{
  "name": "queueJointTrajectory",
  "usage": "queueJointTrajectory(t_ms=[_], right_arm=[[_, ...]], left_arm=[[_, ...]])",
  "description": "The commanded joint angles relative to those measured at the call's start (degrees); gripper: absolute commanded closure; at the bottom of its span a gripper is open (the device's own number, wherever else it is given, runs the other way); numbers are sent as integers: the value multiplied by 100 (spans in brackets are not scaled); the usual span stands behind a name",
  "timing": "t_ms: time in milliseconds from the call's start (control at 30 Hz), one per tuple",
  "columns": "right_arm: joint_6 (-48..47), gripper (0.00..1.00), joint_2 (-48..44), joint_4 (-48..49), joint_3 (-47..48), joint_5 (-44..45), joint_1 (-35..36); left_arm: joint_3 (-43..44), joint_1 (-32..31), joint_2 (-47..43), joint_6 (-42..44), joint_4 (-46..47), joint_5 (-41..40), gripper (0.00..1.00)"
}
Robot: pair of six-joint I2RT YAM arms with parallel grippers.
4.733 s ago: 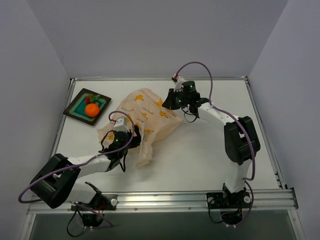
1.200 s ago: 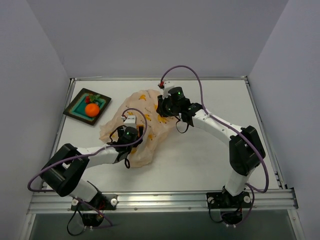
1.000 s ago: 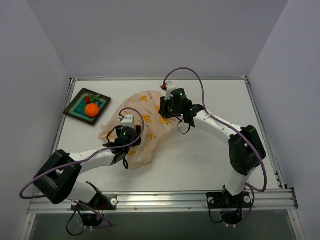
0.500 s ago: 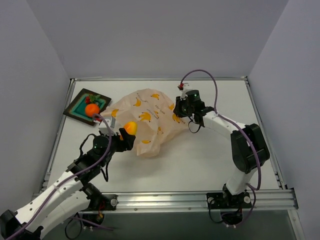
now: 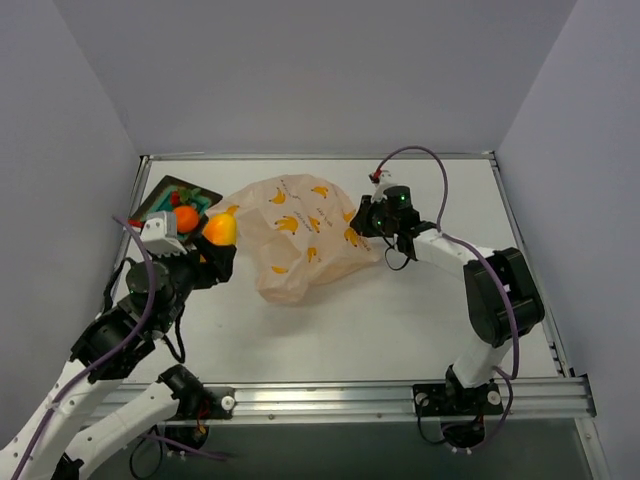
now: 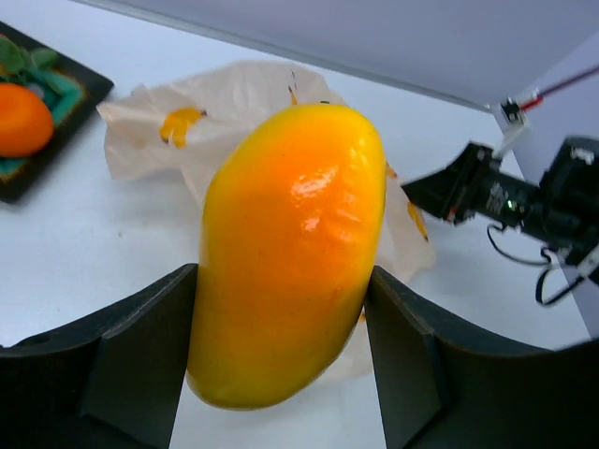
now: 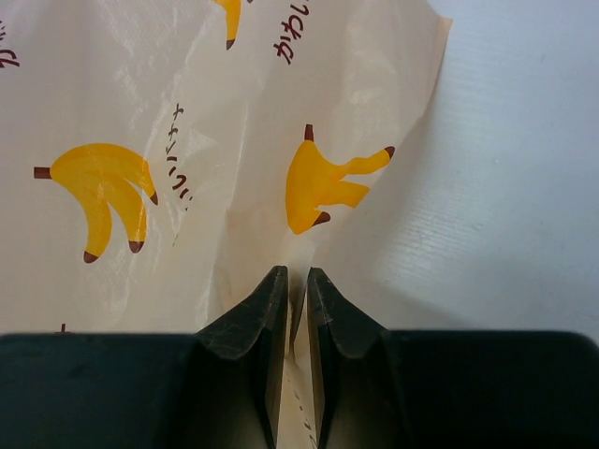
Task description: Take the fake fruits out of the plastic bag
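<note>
My left gripper (image 5: 219, 243) is shut on the yellow-orange oval fruit (image 5: 219, 230), held in the air left of the plastic bag (image 5: 300, 240); the fruit fills the left wrist view (image 6: 290, 253) between both fingers. The round orange fruit (image 5: 186, 218) and the small red one with green leaves (image 5: 179, 201) lie in the teal tray (image 5: 160, 196). The orange also shows in the left wrist view (image 6: 21, 120). My right gripper (image 5: 366, 222) is shut on the bag's right edge; its jaws pinch the film in the right wrist view (image 7: 296, 281). The bag lies crumpled on the table.
The dark-rimmed teal tray stands at the table's far left, just behind my left gripper. Grey walls enclose the table on three sides. A metal rail (image 5: 380, 395) runs along the near edge by the arm bases.
My left gripper has pulled the yellow-orange fruit out of the bag and carried it up and left toward the tray. My right gripper moved slightly right, still pinching the bag.
</note>
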Motion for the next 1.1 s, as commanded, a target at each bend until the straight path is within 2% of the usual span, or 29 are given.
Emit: queueJointTrajectory(t_ms=[0,67,100,133,200,233,267,333,367,467,700,900,933,967,1067], right_arm=[[36,89,-386,291,-155,-92,13],[1,89,-456,282,-225,-48,4],[-8,89,-483,273,-234,-56,4],[-25,89,-526,264,-243,-56,4],[-25,89,-562,255,-278,-65,4],[-25,89,-571,264,-287,-83,13],[-25,89,-562,273,-287,-92,21],[-34,89,-545,264,-279,-92,30],[-34,88,-536,264,-278,-92,39],[-8,88,-457,308,-261,-135,117],[-78,88,-79,238,38,-13,732],[-104,84,18,211,135,102,883],[-104,79,1,185,143,110,891],[-96,59,-17,150,152,128,892],[-78,25,-262,-52,187,487,935]], left_arm=[[677,123,996,483,671,-782,79],[968,526,1690,703,927,-723,79],[1274,763,1919,686,989,-383,79],[1381,1357,2313,625,1050,-101,79],[1470,2001,2640,432,1340,392,79],[1488,2353,2938,266,1472,925,79],[1514,2974,3097,194,1630,1078,78],[1654,3522,3614,71,1719,1403,78],[1690,4004,3783,79,1797,1405,78],[1787,4656,4311,18,2042,1588,78],[1909,5396,5295,-79,2562,1704,74],[2173,5722,6271,-44,3150,2310,69],[2200,5757,6446,-35,3247,2354,68],[2226,5775,6543,-35,3370,2354,63],[2402,5801,6886,-26,3494,2415,60]])
